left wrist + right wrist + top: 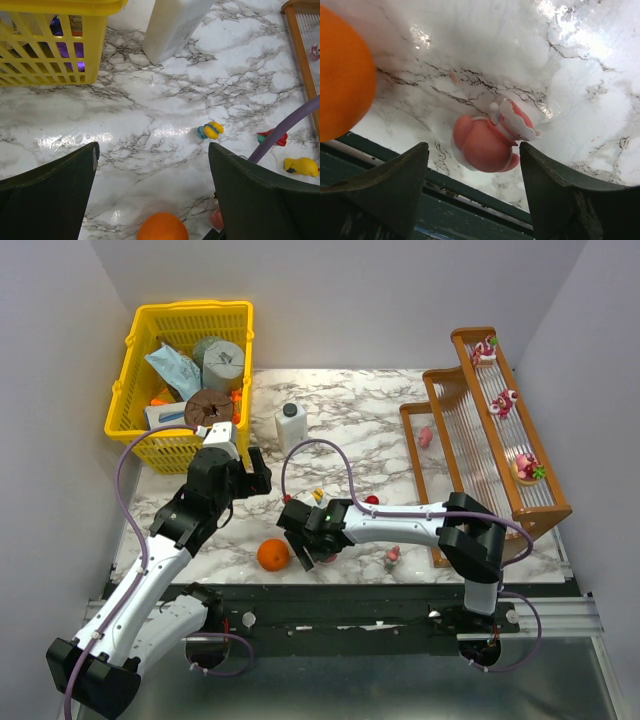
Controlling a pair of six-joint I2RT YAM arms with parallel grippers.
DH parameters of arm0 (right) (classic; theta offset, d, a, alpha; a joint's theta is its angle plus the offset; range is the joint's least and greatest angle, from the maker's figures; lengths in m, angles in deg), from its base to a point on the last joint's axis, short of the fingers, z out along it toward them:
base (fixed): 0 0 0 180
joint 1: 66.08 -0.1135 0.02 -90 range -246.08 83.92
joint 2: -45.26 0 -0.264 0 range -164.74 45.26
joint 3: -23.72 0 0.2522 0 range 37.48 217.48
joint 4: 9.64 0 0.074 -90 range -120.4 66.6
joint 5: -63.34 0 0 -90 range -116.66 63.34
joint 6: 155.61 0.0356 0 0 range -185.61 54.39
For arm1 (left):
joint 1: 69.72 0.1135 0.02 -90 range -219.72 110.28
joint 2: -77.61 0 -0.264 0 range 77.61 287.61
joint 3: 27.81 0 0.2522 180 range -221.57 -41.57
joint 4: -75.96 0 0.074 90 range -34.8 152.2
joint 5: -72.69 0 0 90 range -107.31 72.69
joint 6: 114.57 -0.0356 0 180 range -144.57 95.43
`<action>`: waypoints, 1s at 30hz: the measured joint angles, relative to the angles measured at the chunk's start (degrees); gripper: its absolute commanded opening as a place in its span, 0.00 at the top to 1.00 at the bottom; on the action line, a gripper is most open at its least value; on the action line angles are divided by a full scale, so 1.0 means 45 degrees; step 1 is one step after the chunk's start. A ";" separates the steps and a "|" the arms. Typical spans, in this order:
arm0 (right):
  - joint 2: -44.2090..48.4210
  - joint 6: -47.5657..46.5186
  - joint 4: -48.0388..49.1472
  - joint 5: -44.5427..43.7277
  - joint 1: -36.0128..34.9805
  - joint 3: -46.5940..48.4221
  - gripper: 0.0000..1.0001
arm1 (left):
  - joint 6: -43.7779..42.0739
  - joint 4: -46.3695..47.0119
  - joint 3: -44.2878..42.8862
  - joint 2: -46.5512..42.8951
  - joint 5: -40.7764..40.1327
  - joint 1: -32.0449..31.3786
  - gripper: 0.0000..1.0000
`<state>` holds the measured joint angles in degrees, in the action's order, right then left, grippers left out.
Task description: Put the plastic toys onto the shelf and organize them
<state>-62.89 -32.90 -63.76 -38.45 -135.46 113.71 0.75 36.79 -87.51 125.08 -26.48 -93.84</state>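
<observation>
A pink and red toy lies on the marble table near its front edge, between the fingers of my right gripper, which is open with a gap on each side of it. From above, that gripper sits just right of the orange ball. My left gripper hangs open and empty over the table; to the right of it lie a yellow-blue toy, a red toy and a yellow toy. Another toy lies near the front edge. The wooden shelf holds toys on its top tier and a pink one lower down.
A yellow basket full of items stands at the back left. A white bottle stands mid-table. The orange ball lies close to the left of my right gripper. The right arm's purple cable loops over the table.
</observation>
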 measured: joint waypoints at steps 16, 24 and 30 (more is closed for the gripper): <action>-0.0180 -0.0913 0.0520 -0.0520 -0.0005 -0.0457 0.50 | 0.0000 -0.0005 0.0000 0.0019 0.0000 0.0000 0.01; -0.0136 0.0117 0.0345 -0.0427 0.0019 -0.0316 0.87 | 0.0000 -0.0005 0.0000 0.0029 0.0000 0.0000 0.01; 0.0699 0.0889 -0.0301 0.1996 0.0918 -0.0389 0.92 | 0.0000 -0.0010 0.0000 0.0029 0.0000 0.0000 0.01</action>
<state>-59.75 -28.90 -65.12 -29.47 -131.33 111.96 0.75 36.75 -87.51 125.21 -26.48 -93.84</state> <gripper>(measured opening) 0.565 0.988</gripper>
